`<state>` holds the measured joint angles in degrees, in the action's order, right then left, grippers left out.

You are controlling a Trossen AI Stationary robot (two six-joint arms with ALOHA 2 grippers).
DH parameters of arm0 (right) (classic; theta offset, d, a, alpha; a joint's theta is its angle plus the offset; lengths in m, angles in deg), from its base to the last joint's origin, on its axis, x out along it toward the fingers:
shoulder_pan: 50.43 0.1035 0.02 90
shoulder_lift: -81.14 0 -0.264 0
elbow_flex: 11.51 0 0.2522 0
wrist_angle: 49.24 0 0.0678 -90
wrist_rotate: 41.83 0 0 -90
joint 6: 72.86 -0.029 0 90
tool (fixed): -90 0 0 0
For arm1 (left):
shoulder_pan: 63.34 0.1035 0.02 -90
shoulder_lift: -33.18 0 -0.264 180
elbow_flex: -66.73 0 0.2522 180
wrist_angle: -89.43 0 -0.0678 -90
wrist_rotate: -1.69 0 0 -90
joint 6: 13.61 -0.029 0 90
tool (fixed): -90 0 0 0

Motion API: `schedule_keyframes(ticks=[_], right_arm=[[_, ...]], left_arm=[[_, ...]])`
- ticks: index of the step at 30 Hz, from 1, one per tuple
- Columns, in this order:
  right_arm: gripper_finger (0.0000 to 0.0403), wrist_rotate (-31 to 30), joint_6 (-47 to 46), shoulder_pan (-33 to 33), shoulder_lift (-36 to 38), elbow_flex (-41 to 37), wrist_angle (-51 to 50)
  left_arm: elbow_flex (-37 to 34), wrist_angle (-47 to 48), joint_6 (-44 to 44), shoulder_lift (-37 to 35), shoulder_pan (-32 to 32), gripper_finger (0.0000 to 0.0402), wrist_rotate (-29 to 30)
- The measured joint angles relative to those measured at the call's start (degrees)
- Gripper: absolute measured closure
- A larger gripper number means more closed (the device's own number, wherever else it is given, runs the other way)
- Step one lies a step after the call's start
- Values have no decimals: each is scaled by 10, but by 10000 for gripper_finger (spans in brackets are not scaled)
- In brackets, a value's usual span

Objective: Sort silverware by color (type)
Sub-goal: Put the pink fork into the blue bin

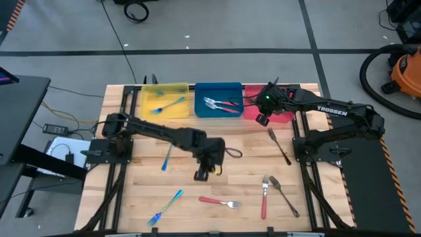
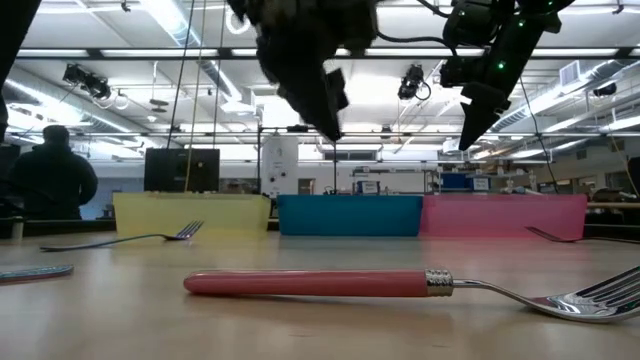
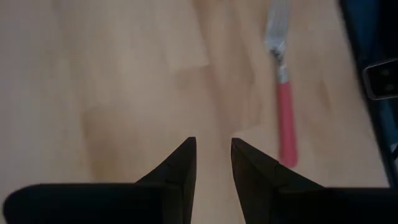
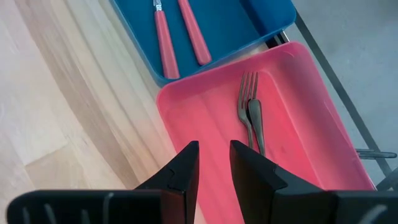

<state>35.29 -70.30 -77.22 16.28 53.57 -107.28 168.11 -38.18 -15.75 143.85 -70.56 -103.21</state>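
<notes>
My left gripper hangs part open and empty above the bare middle of the table, near a red-handled fork. My right gripper hovers part open and empty over the red tray, where two dark utensils lie flat. Red-handled pieces lie in the blue tray, and a teal fork in the yellow tray. Loose on the table are two teal pieces, another red-handled fork and two dark forks.
The three trays stand in a row along the table's far edge. A dark cable loop lies beside the left arm's wrist. The arms' bases and frames stand at the table's left and right sides. In the low view a person stands in the room beyond.
</notes>
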Motion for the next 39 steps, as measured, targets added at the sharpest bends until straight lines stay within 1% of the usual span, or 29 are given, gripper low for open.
schedule_keyframes(ticks=[4, 7, 9, 12, 17, 19, 21, 23, 25, 33, 37, 39], right_arm=[[304, 0, 0, 0, 0, 0, 0], [304, 0, 0, 0, 0, 0, 0], [304, 0, 0, 0, 0, 0, 1], [304, 0, 0, 0, 0, 0, 5], [304, -4, 0, 0, 0, 0, 13], [304, -4, 0, 0, 0, 0, 14], [304, -4, 0, 0, 0, 0, 13], [304, -4, 0, 0, 0, 0, 13], [304, -4, 1, 0, 0, 0, 11], [304, 5, 0, 0, 0, 0, 9], [304, 5, 0, 0, 0, 0, 9], [304, 5, 0, 0, 0, 0, 9]], left_arm=[[-1, -33, 19, 7, -39, 301, 8], [0, -79, 23, 21, -64, 301, 14], [0, -116, 52, 34, -75, 301, 29], [0, -132, 90, 49, -78, 301, 38], [0, -155, 118, 78, -79, 301, 39], [-1, -159, 126, 84, -84, 301, 39], [1, -187, 129, 94, -91, 301, 38], [-1, -187, 131, 95, -101, 301, 39], [1, -221, 135, 100, -109, 301, 46], [5, -234, 163, 115, -150, 301, 92], [5, -243, 195, 123, -165, 301, 97], [4, -240, 198, 123, -172, 301, 103]])
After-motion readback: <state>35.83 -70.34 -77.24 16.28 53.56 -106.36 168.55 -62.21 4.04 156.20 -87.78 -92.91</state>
